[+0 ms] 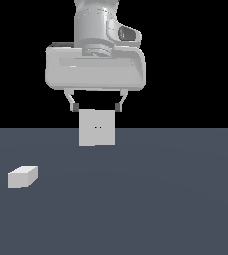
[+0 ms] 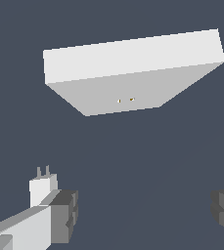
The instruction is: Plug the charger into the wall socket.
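Well apart: charger (image 1: 22, 177), open empty gripper (image 1: 96, 106).

The Panda arm's last link (image 1: 96, 22) is a pale grey cylinder with a rounded side housing bearing a dark oval inset. Beneath it sits the hand (image 1: 95, 67), a wide, light grey rounded block with a recessed panel across its face. Two slim pale fingers (image 1: 71, 99) end in dark grey, ridged block-like pads (image 2: 64, 215).
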Action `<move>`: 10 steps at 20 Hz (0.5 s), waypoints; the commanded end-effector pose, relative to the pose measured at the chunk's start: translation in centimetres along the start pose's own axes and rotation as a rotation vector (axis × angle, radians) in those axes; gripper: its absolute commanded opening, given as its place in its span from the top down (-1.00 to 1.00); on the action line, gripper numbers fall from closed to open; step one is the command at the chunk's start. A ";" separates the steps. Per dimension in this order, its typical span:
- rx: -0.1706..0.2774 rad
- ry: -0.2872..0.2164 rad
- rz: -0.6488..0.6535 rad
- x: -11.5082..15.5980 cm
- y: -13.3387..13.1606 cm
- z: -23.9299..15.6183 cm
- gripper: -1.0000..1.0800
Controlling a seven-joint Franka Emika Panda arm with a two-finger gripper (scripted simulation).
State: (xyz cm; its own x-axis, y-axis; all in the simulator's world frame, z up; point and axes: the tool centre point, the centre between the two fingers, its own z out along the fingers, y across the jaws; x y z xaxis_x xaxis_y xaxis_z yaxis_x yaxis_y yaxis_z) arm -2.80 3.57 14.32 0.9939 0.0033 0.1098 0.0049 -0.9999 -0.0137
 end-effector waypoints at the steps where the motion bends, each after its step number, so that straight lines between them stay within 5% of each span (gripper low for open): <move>1: 0.003 0.027 -0.015 -0.6 -1.4 0.7 -0.92; 10: 0.015 0.122 -0.068 -2.7 -6.4 3.6 -0.92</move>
State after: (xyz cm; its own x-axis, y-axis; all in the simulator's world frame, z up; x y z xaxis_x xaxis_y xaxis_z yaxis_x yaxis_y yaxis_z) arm -4.81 9.10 11.04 0.9748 0.0596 0.2148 0.0645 -0.9978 -0.0161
